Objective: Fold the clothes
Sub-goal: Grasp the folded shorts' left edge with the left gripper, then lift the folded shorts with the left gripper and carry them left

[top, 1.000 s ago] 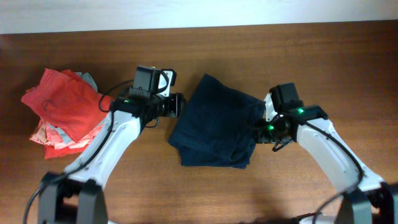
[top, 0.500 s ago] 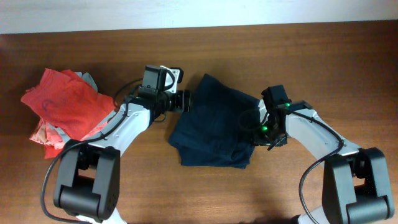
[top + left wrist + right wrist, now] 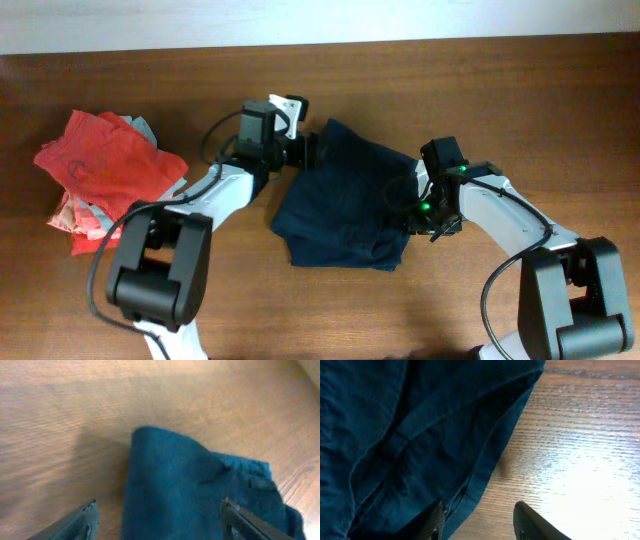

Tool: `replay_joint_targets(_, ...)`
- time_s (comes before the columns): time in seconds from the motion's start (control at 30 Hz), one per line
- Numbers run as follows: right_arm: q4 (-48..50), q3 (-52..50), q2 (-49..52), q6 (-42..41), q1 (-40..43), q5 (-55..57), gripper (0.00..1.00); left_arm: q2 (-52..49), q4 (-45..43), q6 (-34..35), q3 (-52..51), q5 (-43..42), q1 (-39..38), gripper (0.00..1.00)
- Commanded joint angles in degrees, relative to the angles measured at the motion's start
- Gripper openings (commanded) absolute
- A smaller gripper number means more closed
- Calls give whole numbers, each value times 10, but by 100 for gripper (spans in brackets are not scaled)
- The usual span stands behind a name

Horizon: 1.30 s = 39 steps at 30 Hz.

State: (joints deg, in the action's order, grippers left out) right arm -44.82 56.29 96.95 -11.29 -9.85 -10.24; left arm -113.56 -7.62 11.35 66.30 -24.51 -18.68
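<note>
While the navy-blue garment (image 3: 345, 205) lies partly folded near the middle of the wooden table (image 3: 500, 80), the overhead view shows both arms stationed at its edges. The left gripper (image 3: 313, 150) is at its far-left corner and the right gripper (image 3: 413, 207) at its right-hand hem, apparently so each can take an edge for the next fold. A pile of red and light-blue clothes (image 3: 100, 175) sits well to the garment's left, apart from it.

From the left wrist, the fingers (image 3: 82, 522) stand wide apart and hold nothing, with the garment's rounded corner pointing between them.

From the right wrist, the two fingers (image 3: 535, 522) are likewise parted and empty. The garment's stitched hem runs down between them over bare wood, a likely placement for pinching that edge.
</note>
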Motion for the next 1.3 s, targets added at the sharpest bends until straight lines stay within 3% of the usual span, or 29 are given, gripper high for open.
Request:
replay_joint_targets(0.0,-3,6,3,5,-4,-5,50,-41,-15,-7,15,-19,-9,77)
replay_joint_targets(0.23,-4,6,3,5,-4,-5,50,-100,-14,-7,46,-47,-11,76)
replay_joint_targets(0.33,-4,6,3,5,-4,-5,50,-112,-13,-7,47,-66,-13,62)
replay_joint_targets(0.4,-4,6,3,5,-4,-5,50,-114,-5,-8,47,-66,-16,36)
replay_joint_targets(0.43,-4,6,3,5,-4,-5,50,-114,-4,-8,47,-66,-16,13)
replay_joint_targets(0.47,-5,6,3,5,-4,-5,50,-114,-2,-8,47,-68,-16,1)
replay_joint_targets(0.63,-10,6,3,6,-3,-5,50,-108,15,-10,53,-92,-15,0)
replay_joint_targets(0.77,-14,7,1,6,1,20,50,-63,65,-53,55,-65,-9,1)
replay_joint_targets(1.07,-68,48,-39,51,49,34,50,193,268,-70,55,211,45,1)
replay_joint_targets(1.27,-96,73,-69,66,58,34,50,323,329,-72,55,340,103,1)
